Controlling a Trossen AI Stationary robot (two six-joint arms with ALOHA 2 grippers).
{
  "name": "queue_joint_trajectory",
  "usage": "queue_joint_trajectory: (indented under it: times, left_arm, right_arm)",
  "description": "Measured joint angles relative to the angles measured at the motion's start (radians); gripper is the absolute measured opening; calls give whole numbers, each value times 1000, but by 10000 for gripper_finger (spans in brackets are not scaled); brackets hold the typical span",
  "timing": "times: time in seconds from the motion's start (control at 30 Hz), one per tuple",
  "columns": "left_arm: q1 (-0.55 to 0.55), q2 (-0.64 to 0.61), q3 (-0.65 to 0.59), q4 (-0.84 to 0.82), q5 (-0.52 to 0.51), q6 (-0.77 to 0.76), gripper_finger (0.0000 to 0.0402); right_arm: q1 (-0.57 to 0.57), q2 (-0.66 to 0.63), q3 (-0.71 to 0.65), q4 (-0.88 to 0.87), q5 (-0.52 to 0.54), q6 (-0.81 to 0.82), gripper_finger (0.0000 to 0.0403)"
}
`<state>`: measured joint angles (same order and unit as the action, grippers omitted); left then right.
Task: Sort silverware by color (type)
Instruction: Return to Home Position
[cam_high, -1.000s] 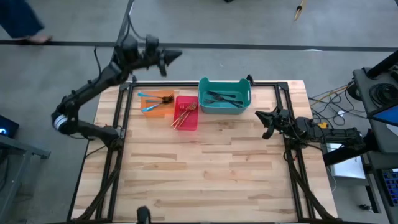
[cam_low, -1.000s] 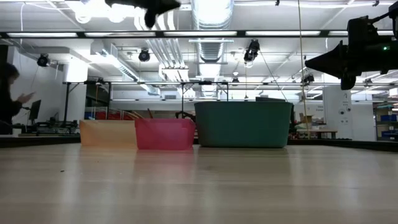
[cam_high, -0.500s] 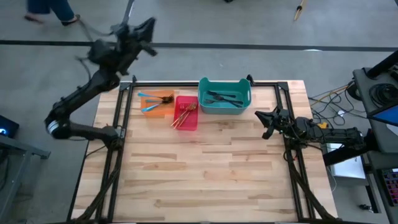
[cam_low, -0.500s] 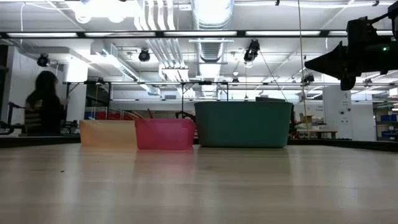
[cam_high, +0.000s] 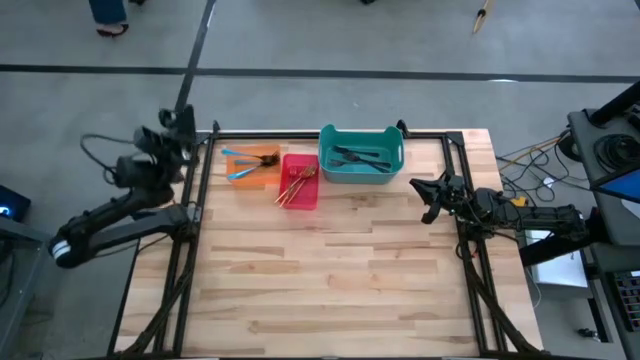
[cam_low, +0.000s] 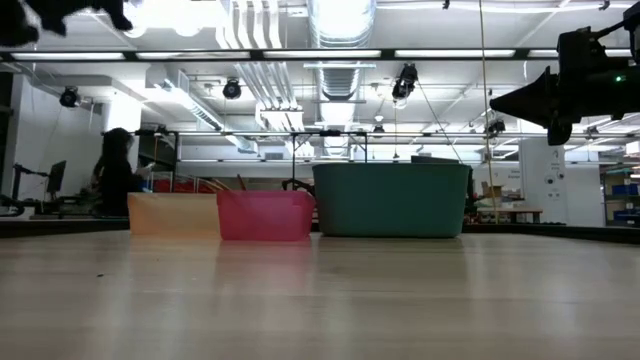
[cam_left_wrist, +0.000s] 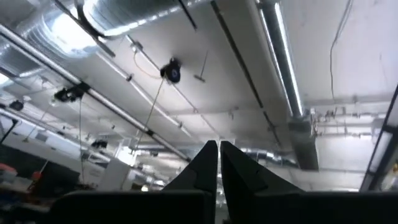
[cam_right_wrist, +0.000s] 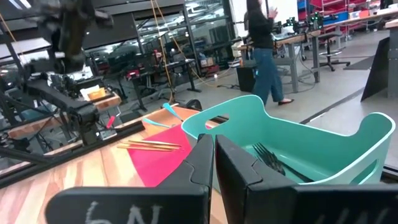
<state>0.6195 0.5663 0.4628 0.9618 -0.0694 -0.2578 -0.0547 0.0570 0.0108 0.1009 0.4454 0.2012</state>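
The silverware lies sorted in three bins at the table's far side. Dark grey forks (cam_high: 360, 157) are in the teal bin (cam_high: 329, 160), gold forks (cam_high: 298, 184) in the red bin (cam_high: 303, 200), and blue-handled forks (cam_high: 238, 174) in the orange bin (cam_high: 232, 160). My left gripper (cam_high: 183, 121) is shut and holds nothing; it stands off the table's far left corner and points up at the ceiling (cam_left_wrist: 218, 144). My right gripper (cam_high: 416, 186), shut and with nothing in it, rests level at the right edge and points toward the teal bin (cam_right_wrist: 213, 137).
Black frame rails (cam_high: 205, 170) run along the table's left, right and far edges. The wooden top (cam_high: 320, 270) spreads bare from the bins to the near edge. A person (cam_low: 115, 180) moves in the room behind the table.
My left arm has folded back from high above the far edge toward the table's left edge and risen a little. Its gripper has tipped upward and stayed shut. The person behind has walked along the far side.
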Motion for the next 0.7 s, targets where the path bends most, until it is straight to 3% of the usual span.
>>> queue_joint_trajectory:
  times: [0.1, 0.17, 0.23, 0.33, 0.43, 0.5, 0.57, 0.7]
  left_arm:
    - [-60, -101, -138, -14, -19, 93, 2]
    - [-144, -188, -224, -57, -94, 183, 2]
    - [-259, -283, -305, -126, -234, 243, 2]
    - [-440, -415, -425, -205, -534, 277, 2]
    - [-507, -517, -441, -378, -732, 222, 2]
    - [-480, -549, -450, -486, -712, 166, 2]
    - [-437, -566, -452, -547, -626, 140, 2]
    - [-402, -566, -453, -685, -539, 173, 2]
  right_arm:
    - [0, 0, 0, 0, 0, 0, 9]
    - [0, 0, 0, 0, 0, 0, 9]
    - [0, 0, 0, 0, 0, 0, 9]
    - [0, 0, 0, 0, 0, 0, 9]
    - [0, 0, 0, 0, 0, 0, 9]
    - [0, 1, 0, 0, 0, 0, 9]
    - [0, 1, 0, 0, 0, 0, 9]
    - [0, 0, 0, 1, 0, 0, 9]
